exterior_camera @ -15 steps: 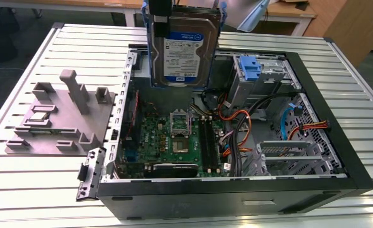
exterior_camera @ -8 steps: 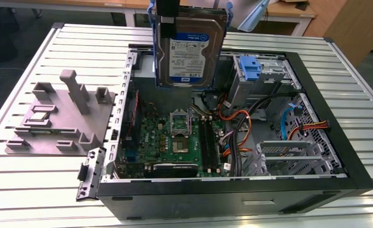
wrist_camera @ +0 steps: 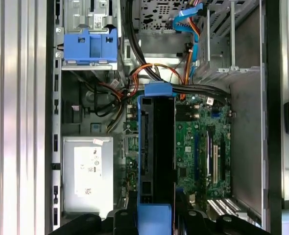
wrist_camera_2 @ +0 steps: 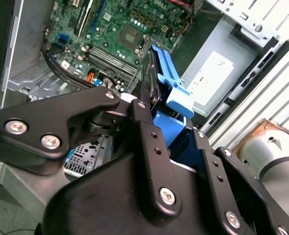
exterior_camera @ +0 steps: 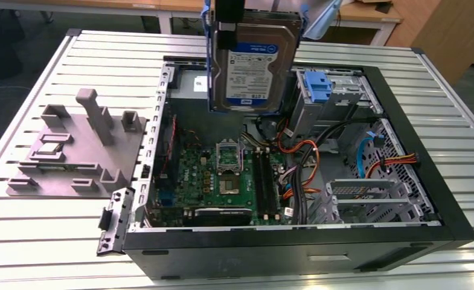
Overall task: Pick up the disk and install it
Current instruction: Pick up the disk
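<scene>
Disk point(exterior_camera: 255, 57): held upright above the open computer case point(exterior_camera: 301, 240), pinched across its blue carrier by the pincer point(wrist_camera_2: 170, 125). Judged rigid, fairly heavy, shock-sensitive. Best gripped by the carrier frame, not the labelled face.

Worktop point(exterior_camera: 51, 241) carries an open computer case point(exterior_camera: 285, 254) lying on its side. A fixture block point(exterior_camera: 75, 151) stands just beside the case, on the exterior view's left. The motherboard point(exterior_camera: 220, 175) lies on the case floor. A drive cage point(exterior_camera: 366, 199) occupies the near corner on the exterior view's right, and a bracket point(exterior_camera: 319, 87) sits in the far bay on that side. The power supply point(wrist_camera: 88, 174) sits in the far corner, opposite the bracket. The disk point(exterior_camera: 257, 60) hangs upright above the case's far half (clear of the motherboard), clamped in the hand point(wrist_camera_2: 169, 125), between power supply and bracket.
</scene>
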`<state>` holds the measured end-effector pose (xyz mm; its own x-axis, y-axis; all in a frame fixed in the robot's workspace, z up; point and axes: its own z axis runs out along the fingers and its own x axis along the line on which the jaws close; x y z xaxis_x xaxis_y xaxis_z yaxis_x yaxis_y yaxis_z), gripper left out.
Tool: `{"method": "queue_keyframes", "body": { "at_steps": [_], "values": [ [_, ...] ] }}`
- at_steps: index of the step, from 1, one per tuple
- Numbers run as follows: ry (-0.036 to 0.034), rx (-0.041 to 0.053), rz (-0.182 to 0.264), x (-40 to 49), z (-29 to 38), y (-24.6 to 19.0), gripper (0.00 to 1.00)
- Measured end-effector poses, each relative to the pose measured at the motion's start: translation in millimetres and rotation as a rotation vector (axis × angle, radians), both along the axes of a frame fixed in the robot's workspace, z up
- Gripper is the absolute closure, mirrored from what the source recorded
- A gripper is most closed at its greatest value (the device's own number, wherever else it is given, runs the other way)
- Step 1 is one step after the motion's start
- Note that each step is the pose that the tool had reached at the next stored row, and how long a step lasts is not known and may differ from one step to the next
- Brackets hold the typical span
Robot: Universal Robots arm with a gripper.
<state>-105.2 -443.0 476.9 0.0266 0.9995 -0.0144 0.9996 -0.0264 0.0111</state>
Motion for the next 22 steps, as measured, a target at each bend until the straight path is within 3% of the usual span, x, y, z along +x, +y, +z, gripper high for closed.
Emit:
{"method": "queue_keyframes", "body": {
  "at_steps": [4,10,22],
  "values": [
    [0.0000,0.0001,0.000,5.0,-0.7,-0.4,0.64],
    [0.0000,0.0000,0.000,6.7,-1.5,-6.8,0.64],
    [0.0000,0.0000,0.000,23.6,-2.2,-7.6,0.64]
  ]
}}
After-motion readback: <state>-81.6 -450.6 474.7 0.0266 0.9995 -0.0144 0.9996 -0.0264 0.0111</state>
